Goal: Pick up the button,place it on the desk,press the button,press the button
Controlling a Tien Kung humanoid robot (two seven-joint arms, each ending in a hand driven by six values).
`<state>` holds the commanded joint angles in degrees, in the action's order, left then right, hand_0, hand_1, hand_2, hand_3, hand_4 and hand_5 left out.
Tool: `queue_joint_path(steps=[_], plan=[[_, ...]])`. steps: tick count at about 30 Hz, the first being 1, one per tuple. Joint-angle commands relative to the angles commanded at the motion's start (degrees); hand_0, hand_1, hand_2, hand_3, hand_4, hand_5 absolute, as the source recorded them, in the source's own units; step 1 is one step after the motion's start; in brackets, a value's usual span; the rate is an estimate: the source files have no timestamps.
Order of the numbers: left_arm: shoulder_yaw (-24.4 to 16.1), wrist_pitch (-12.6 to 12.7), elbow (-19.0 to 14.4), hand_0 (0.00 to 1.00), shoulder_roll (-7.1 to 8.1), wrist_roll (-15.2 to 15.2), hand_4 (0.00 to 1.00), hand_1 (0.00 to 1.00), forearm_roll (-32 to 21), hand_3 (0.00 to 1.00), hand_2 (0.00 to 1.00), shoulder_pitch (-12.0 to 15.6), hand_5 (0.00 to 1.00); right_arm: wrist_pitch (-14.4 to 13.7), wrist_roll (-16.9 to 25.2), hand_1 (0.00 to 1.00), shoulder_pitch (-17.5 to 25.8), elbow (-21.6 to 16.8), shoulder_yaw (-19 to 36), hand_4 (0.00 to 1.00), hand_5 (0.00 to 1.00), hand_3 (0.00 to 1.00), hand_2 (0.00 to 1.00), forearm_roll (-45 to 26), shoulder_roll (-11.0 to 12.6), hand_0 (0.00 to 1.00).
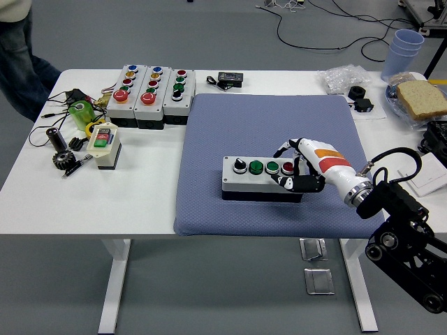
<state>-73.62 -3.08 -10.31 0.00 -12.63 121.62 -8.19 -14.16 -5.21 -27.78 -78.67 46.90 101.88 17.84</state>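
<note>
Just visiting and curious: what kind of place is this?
Probably a robotics lab or workshop: grey floor with loose cables, a table of push-button boxes, and a robot hand at a button box.

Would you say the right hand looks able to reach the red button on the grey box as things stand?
Probably yes: the right hand is already at the button box's right end, fingers over the red button, nothing between.
</note>
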Motion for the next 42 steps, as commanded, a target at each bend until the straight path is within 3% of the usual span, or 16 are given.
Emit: queue_joint_path(steps=[3,4,9,10,15,16,25,38,42], plan=[[0.1,-0.1,0.0,0.653,0.0,0.0,0.328,0.632,0.0,0.553,0.634,0.0,0.852,-3.1,1.4,0.002,0.7,-0.5,1.6,0.798,0.276,0.611,0.227,-3.9,0.1,0.168],[0.1,-0.1,0.0,0.653,0.0,0.0,0.329,0.632,0.0,0.554,0.634,0.0,0.852,-3.7,1.6,0.087,0.8,-0.5,1.9,0.804,0.331,0.708,0.333,-5.1,0.1,0.27],[0.4,-0.1,0.0,0.653,0.0,0.1,0.329,0.632,-0.1,0.554,0.634,-0.1,0.852,-5.4,4.9,0.087,2.8,0.1,5.3,0.804,0.331,0.708,0.333,-17.1,-0.6,0.27],[0.4,-0.1,0.0,0.652,0.0,0.1,0.328,0.632,-0.1,0.553,0.634,-0.1,0.853,-5.5,5.1,0.511,2.9,0.1,5.4,0.806,0.361,0.799,0.624,-19.0,-0.7,0.615],[0.4,-0.1,0.0,0.652,0.0,0.1,0.328,0.632,-0.2,0.553,0.634,-0.1,0.853,-4.5,11.5,0.511,4.9,-0.1,8.3,0.806,0.361,0.799,0.624,-31.6,-1.5,0.615],[0.5,-0.1,0.0,0.652,0.0,0.1,0.327,0.632,-0.3,0.553,0.635,-0.1,0.853,-4.3,12.5,0.677,5.3,-0.1,9.0,0.799,0.365,0.794,0.752,-33.5,-1.6,0.736],[1.2,-0.4,0.0,0.652,0.0,0.4,0.328,0.632,-0.7,0.554,0.636,-0.1,0.852,-5.4,17.9,0.709,8.2,1.1,12.9,0.788,0.352,0.757,0.778,-55.5,-2.8,0.747],[1.3,-0.5,0.0,0.652,0.0,0.5,0.327,0.633,-0.4,0.552,0.636,0.4,0.853,-4.3,17.5,0.711,11.2,2.2,15.1,0.783,0.358,0.724,0.767,-86.3,-3.7,0.747],[1.4,-0.5,0.0,0.652,0.0,0.5,0.327,0.633,-0.4,0.552,0.636,0.5,0.853,-3.9,16.9,0.703,11.5,2.3,15.1,0.774,0.372,0.683,0.737,-88.7,-3.8,0.751]])
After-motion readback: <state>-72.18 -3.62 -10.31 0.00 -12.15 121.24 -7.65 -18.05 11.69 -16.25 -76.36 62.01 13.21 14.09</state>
